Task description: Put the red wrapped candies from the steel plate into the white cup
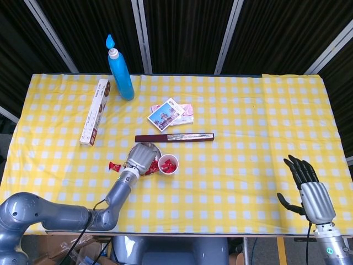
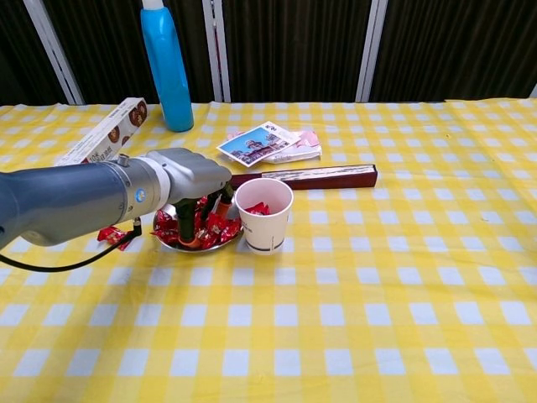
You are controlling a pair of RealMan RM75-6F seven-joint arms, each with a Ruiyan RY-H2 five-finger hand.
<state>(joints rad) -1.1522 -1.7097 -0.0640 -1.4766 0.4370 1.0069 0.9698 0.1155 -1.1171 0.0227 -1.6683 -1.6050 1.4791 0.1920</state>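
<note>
Left hand [image 2: 189,180] sits low over the steel plate [image 2: 170,243], fingers [image 2: 186,225] pointing down into the red wrapped candies [image 2: 220,228] so I can gather one from the pile. Whether a candy is actually pinched I cannot tell; the fingertips are buried among the wrappers in the chest view and the head view hides them under the hand's back. I have the plate right beside the white cup [image 2: 263,214], touching or nearly so, which makes each transfer short. A few candies already lie in the cup. One stray candy [image 1: 115,165] rests on the worktop [image 2: 377,319] just left of the plate, probably knocked out. My right hand [image 1: 311,193] is parked well apart at the near right edge, fingers spread, holding nothing.
</note>
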